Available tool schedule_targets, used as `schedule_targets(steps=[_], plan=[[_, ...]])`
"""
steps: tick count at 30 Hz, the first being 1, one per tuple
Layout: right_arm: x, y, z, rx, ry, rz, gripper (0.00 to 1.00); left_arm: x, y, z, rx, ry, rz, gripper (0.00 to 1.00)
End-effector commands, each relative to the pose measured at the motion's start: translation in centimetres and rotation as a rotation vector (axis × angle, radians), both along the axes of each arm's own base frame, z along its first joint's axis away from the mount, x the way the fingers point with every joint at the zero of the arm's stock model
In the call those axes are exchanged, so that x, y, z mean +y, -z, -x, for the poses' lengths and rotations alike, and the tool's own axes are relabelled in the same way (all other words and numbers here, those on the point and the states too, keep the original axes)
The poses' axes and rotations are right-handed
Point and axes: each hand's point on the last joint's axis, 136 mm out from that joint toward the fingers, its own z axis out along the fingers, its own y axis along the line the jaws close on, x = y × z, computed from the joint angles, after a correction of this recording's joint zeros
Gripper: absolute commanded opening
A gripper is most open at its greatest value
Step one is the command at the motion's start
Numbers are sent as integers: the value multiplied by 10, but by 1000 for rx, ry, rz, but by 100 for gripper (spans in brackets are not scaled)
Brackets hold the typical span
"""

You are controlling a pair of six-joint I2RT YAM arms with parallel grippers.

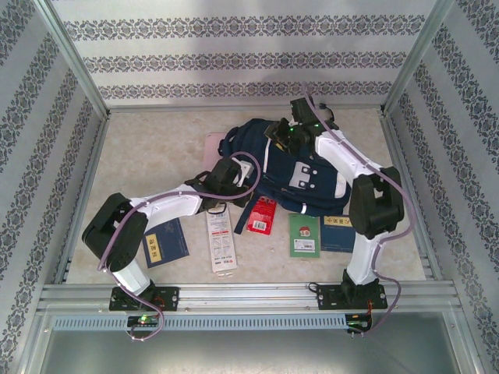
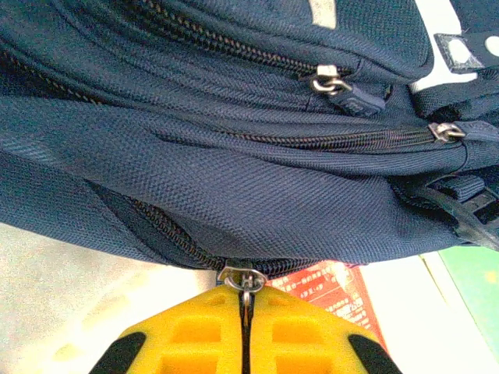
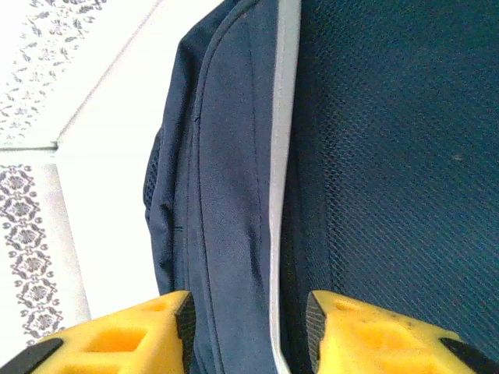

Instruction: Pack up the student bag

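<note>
The navy student bag [image 1: 300,167] lies in the middle of the table, with its grey snap patch facing up. My left gripper [image 1: 231,178] is at its left side, and its yellow fingers [image 2: 195,335] are shut on the metal zip pull [image 2: 246,282] of the bag's lowest zip. My right gripper [image 1: 284,132] is at the bag's far top edge. Its jaws are open over a thick fold of navy fabric [image 3: 234,234] with a white stripe [image 3: 282,156].
Books lie in front of the bag: a blue one [image 1: 165,243], a long white leaflet [image 1: 221,238], a red booklet [image 1: 263,214], a green book [image 1: 304,235] and another blue one [image 1: 337,232]. Something pink [image 1: 214,144] lies under the bag's left side. Patterned walls enclose the table.
</note>
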Motion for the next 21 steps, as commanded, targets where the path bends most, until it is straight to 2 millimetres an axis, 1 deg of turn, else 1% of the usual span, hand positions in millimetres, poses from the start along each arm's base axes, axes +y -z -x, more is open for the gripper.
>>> schedule_targets(steps=[1, 4, 6, 7, 8, 10, 12, 13, 14, 16, 18, 19, 21], plan=[[-23, -16, 27, -14, -3, 96, 51, 4, -13, 4, -7, 8, 26, 0], [-26, -26, 56, -20, -2, 59, 52, 1, -22, 7, -6, 13, 57, 0], [-26, -25, 80, -8, 6, 34, 51, -2, -30, 10, -9, 25, 84, 0], [-28, -19, 94, 23, 24, 19, 50, -3, -35, 12, -9, 30, 101, 0], [-29, -15, 105, 43, 43, -2, 50, -4, -39, 14, -8, 35, 115, 0], [-32, 3, 134, 123, 126, -61, 43, -6, -48, 17, -12, 38, 153, 0], [-29, 19, 160, 192, 209, -161, 38, -8, -55, 20, -17, 39, 185, 0], [-25, 23, 171, 202, 235, -210, 37, -10, -58, 22, -20, 45, 193, 0], [-23, 24, 180, 208, 260, -232, 38, -12, -60, 24, -21, 51, 198, 0], [-19, 27, 196, 218, 305, -263, 45, -16, -65, 28, -27, 68, 206, 0], [-14, 27, 203, 217, 319, -292, 50, -21, -69, 31, -36, 81, 212, 0], [-12, 29, 207, 228, 331, -298, 56, -23, -69, 32, -36, 84, 212, 0], [-10, 33, 210, 241, 343, -303, 63, -26, -70, 34, -37, 89, 217, 0]])
